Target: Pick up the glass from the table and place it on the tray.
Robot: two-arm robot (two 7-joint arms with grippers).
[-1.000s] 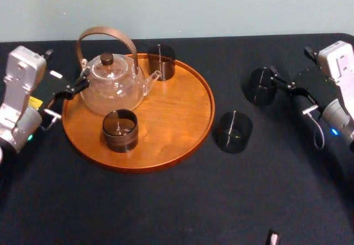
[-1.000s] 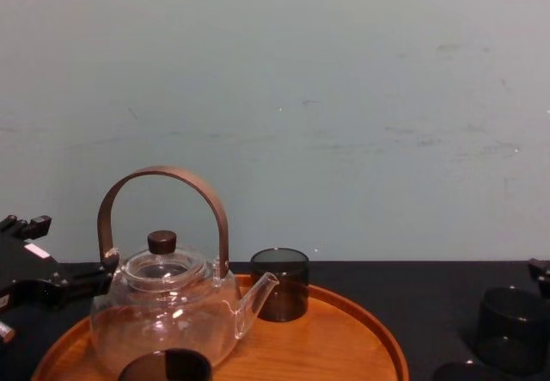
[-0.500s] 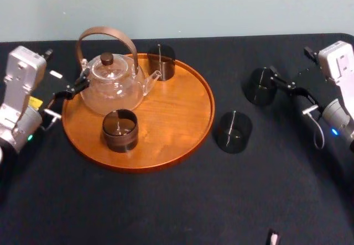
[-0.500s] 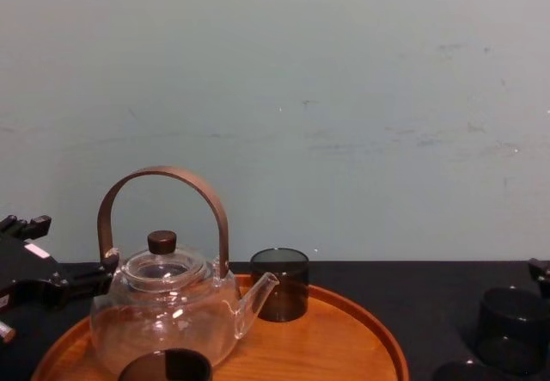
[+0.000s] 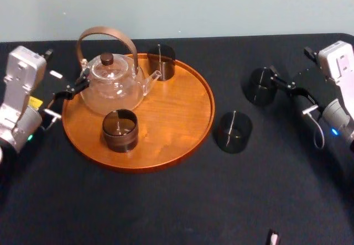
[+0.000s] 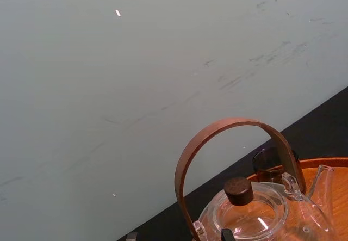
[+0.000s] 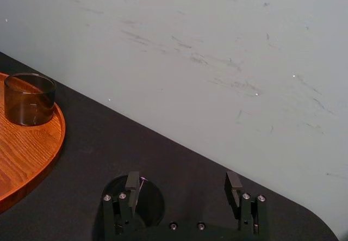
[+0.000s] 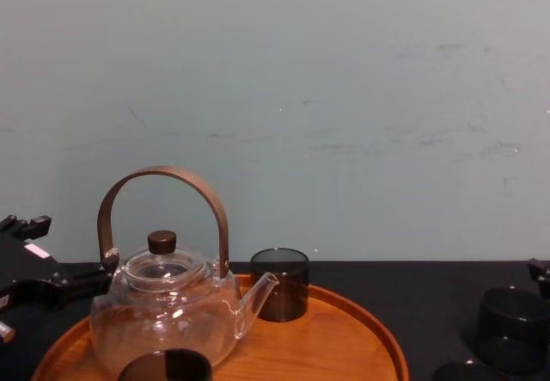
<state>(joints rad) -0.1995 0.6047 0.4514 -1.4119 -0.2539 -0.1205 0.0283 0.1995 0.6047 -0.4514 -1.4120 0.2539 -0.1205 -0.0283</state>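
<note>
The glass (image 5: pixel 259 85) is a dark, smoky tumbler standing on the black table (image 5: pixel 166 201) at the right, well clear of the tray. My right gripper (image 5: pixel 279 82) is open just beside it. In the right wrist view the glass (image 7: pixel 149 200) stands ahead of one finger (image 7: pixel 132 184), off to one side of the gap between the jaws. The chest view has it low at the right (image 8: pixel 513 329). The round orange-brown wooden tray (image 5: pixel 182 112) lies left of centre. My left gripper (image 5: pixel 76 84) hangs open at the tray's left rim, next to the teapot.
On the tray stand a glass teapot (image 5: pixel 110 84) with a brown hoop handle and two dark glasses (image 5: pixel 161 61) (image 5: pixel 120 130). Another dark glass (image 5: pixel 233 131) stands on the table just off the tray's right rim. A pale wall rises behind the table.
</note>
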